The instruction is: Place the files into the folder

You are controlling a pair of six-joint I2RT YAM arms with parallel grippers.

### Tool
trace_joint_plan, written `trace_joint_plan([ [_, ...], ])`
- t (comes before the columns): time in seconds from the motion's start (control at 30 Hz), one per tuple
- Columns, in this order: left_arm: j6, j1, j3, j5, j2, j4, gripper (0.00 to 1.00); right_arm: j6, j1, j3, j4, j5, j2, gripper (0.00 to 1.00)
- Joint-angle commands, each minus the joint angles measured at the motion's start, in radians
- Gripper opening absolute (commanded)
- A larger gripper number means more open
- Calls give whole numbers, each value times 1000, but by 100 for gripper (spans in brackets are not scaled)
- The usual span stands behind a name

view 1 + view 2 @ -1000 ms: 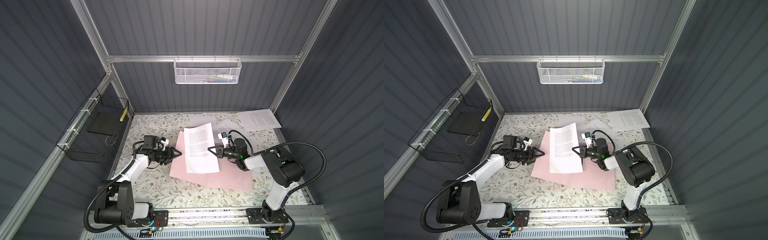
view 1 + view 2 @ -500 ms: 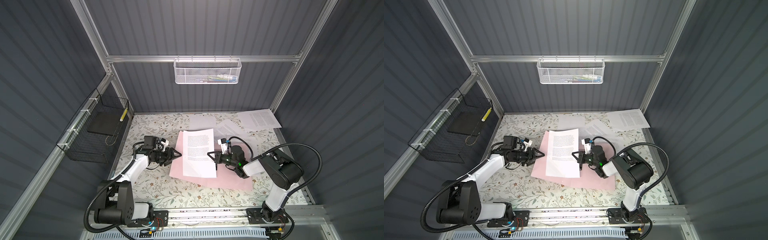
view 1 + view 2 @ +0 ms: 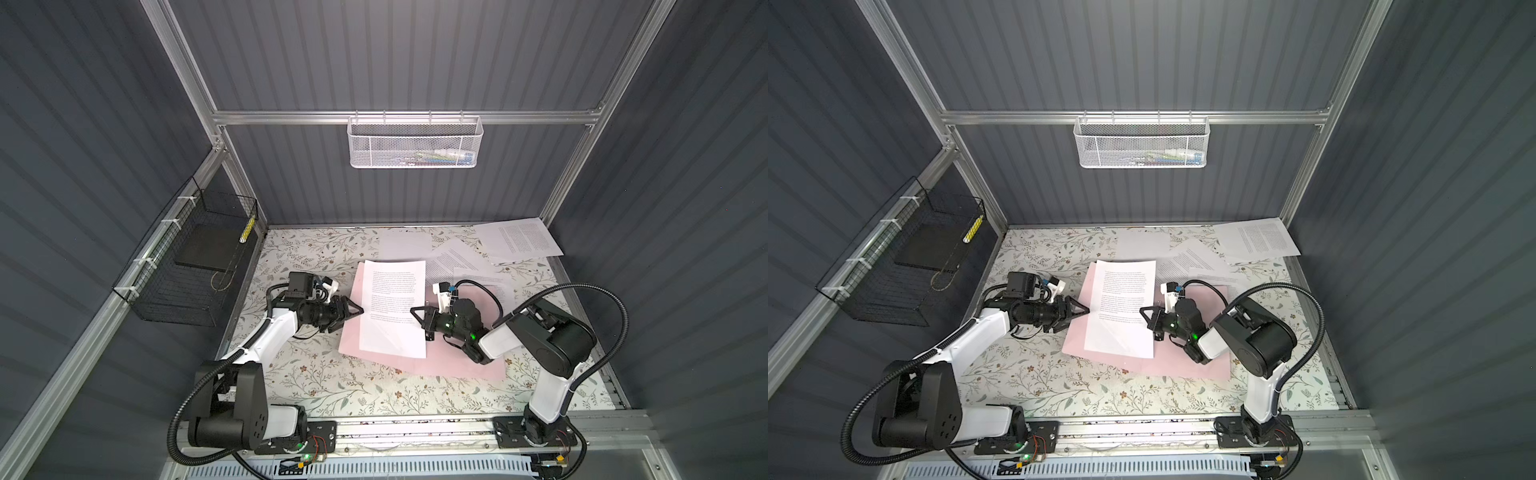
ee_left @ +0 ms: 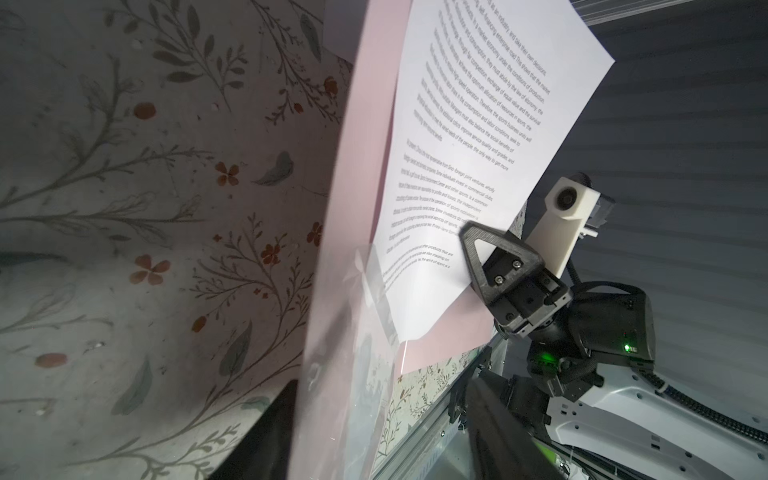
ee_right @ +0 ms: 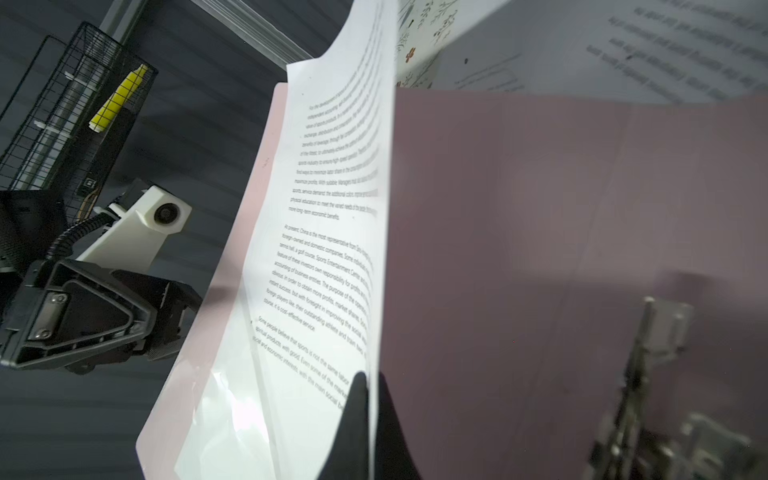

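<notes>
1. The right gripper [image 3: 415,312] is closed on the right long edge of one printed sheet [image 3: 392,307]. In the right wrist view its two black fingers [image 5: 360,409] are pressed together with the paper edge between them.
2. The held sheet is spread over the left half of the open pink folder [image 3: 457,361]. The pinched side is raised off the pink inner face [image 5: 540,249], and a near corner is curled in the left wrist view.
3. The left gripper [image 3: 360,309] is placed at the folder's left edge. Its fingers [image 4: 266,440] are seen apart, with the pink edge [image 4: 357,208] running between them. It lies beside one finger and clear of the other, and no clamping is seen.
4. A metal clip [image 5: 658,345] is seen, blurred, on the folder's inner face, close to the right wrist camera.
5. The folder lies open in the middle of the floral table [image 3: 311,374], between the two arms.
6. The other files [image 3: 519,241] are scattered flat at the table's far right, well apart from the left gripper. One of them [image 3: 478,276] is partly under the folder's far edge.
7. A black wire basket [image 3: 187,266] hangs on the left wall with a flat black slab [image 3: 208,249] inside. A white mesh basket [image 3: 415,143] hangs on the back rail.
</notes>
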Motion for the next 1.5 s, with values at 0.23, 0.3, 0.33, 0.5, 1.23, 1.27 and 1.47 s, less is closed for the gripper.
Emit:
trace_joint_plan([
  [0.23, 21, -10, -8, -8, 0, -30, 63, 82, 33, 12, 71, 90, 47, 0],
  [0.3, 23, -11, -7, -7, 0, -29, 64, 97, 38, 12, 76, 103, 48, 0],
  [0.33, 23, -12, -8, -6, 0, -31, 64, 99, 37, 12, 79, 105, 48, 0],
  [0.5, 23, -16, -9, -9, 0, -29, 64, 116, 37, 35, 46, 119, 49, 0],
  [1.23, 25, -22, -2, -10, 15, -29, 65, 178, 70, 36, 158, 57, 132, 0],
  [1.27, 25, -22, -2, -11, 17, -29, 65, 173, 72, 35, 166, 50, 136, 0],
  [1.47, 26, -22, -1, -12, 21, -28, 65, 154, 78, 32, 195, -3, 158, 0],
])
